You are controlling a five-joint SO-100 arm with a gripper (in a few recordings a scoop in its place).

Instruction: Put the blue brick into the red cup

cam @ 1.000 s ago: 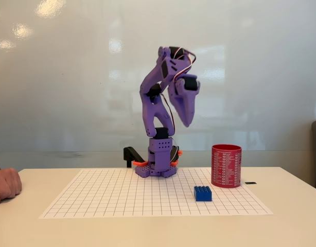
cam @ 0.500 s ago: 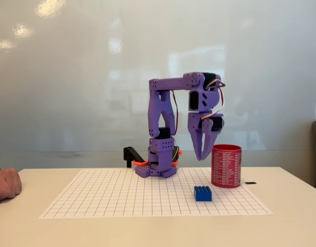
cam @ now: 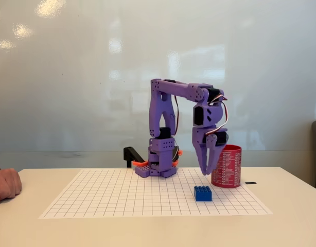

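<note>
Fixed view: the whole scene is seen from the front, across a pale bench.
Arm: a purple arm is mounted at the far edge of a white grid sheet; its upper link is stretched to the right and its wrist is pointed down.
Gripper: the gripper is held above the sheet with its tips close together; nothing is gripped.
Blue brick: the blue brick is set on the grid sheet, just below the gripper tips and apart from them.
Red cup: the red cup is stood upright just right of the gripper, behind the brick; its left edge is partly covered by the gripper.
Surroundings: a black and orange part is seen left of the base, a small dark object right of the cup, and a person's hand is rested at the left edge.
</note>
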